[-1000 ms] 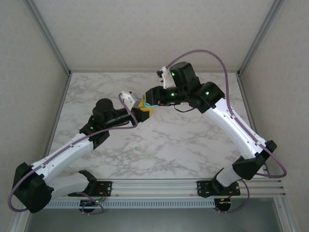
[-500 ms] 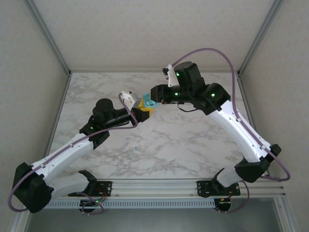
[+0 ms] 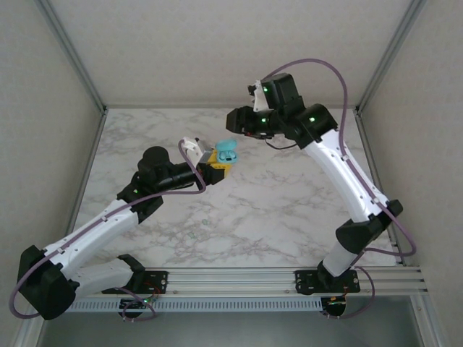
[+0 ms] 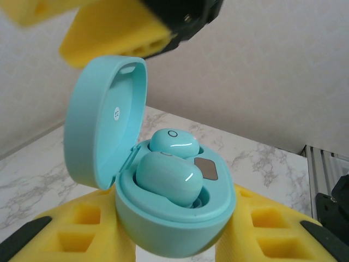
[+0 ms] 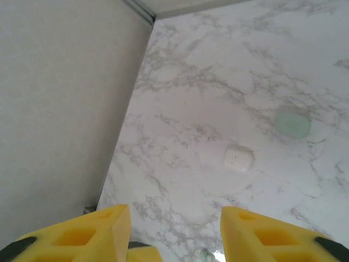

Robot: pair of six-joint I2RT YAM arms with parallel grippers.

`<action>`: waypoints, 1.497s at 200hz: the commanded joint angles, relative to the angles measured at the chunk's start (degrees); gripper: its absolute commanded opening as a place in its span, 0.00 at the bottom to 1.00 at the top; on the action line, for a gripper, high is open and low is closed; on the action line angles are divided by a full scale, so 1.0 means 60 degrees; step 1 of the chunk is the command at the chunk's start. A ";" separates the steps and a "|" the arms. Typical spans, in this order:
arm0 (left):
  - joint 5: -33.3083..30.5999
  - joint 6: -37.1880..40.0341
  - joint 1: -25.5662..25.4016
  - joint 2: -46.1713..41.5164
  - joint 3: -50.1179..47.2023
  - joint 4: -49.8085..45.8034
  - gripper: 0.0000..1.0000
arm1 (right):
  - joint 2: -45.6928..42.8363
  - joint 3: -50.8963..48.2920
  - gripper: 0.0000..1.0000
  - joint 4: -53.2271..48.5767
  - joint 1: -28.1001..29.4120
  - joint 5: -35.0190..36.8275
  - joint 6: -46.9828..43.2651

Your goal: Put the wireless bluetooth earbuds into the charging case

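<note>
- Holding the charging case (image 4: pixel 174 218) in my left end effector (image 3: pixel 218 163): jaws narrow, yellow pads clamped on either side of the lower shell, case up off the bench (image 3: pixel 289 210).
- Lid (image 4: pixel 103 120) is open and stands upright behind the wells.
- Both teal earbuds are in the case: near one (image 4: pixel 166 177) in the front well, far one (image 4: pixel 174 143) behind it.
- My right end effector (image 5: pixel 174 221) is wide and empty. It sits above and to the right of the case, apart from it.
- Further down the bench lie a faint white patch (image 5: pixel 238 158) and a pale green patch (image 5: pixel 292 124), well apart from my work.
- Risk 1: the near bud looks proud of its well. If it isn't fully seated, shutting the lid may jam on it or pop it out.
- Risk 2: the shell is smooth and rounded and my grip is low on it. A push on the lid could spin or squeeze the case out of the pads, and it would drop to the bench.
- Risk 3: a right finger is close above the lid in my left wrist view. A careless move could clip the lid and shake the buds loose.
</note>
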 commanded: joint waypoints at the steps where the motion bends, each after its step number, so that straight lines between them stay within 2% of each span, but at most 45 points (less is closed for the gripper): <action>1: -0.0011 0.0031 -0.0093 -0.0285 0.0302 0.0058 0.26 | 0.0258 0.0361 0.48 -0.0837 -0.0024 -0.1031 -0.0373; 18: -0.0258 -0.0027 -0.0093 -0.0320 0.0271 0.0171 0.26 | 0.0108 0.0171 0.48 -0.0963 -0.0016 -0.1378 -0.0562; 43: -0.0424 -0.0100 -0.0093 -0.0291 0.0249 0.0329 0.26 | -0.0822 -0.1075 0.49 0.0065 -0.0020 -0.2096 -0.0395; 89: -0.0289 -0.0315 -0.0093 -0.0195 0.0329 0.0675 0.26 | -0.1822 -0.2893 0.58 0.1475 -0.0396 -0.3700 0.0482; 118: -0.0128 -0.0527 -0.0090 -0.0159 0.0417 0.0924 0.26 | -0.2131 -0.4079 0.61 0.2794 -0.0823 -0.5067 0.1319; 146: 0.0018 -0.0787 -0.0110 -0.0163 0.0455 0.1216 0.26 | -0.2122 -0.4495 0.64 0.3038 -0.1011 -0.5453 0.1461; 159: 0.0053 -0.0862 -0.0115 -0.0170 0.0476 0.1259 0.26 | -0.2111 -0.4766 0.64 0.3659 -0.1020 -0.5829 0.1793; 195: -0.0008 -0.1081 -0.0108 -0.0164 0.0520 0.1504 0.26 | -0.2077 -0.5434 0.60 0.5104 -0.1016 -0.6983 0.2493; 231: -0.0053 -0.1108 -0.0115 -0.0142 0.0550 0.1524 0.26 | -0.2132 -0.5882 0.53 0.6470 -0.1028 -0.7616 0.3364; 275: -0.0124 -0.1166 -0.0123 -0.0073 0.0579 0.1564 0.27 | -0.2304 -0.6067 0.49 0.6780 -0.1019 -0.8009 0.3456; 287: -0.0094 -0.1177 -0.0134 -0.0040 0.0619 0.1575 0.27 | -0.2370 -0.6129 0.43 0.6790 -0.1027 -0.7968 0.3396; 299: -0.0080 -0.1155 -0.0123 -0.0002 0.0650 0.1525 0.27 | -0.2410 -0.6182 0.42 0.6859 -0.1021 -0.8011 0.3436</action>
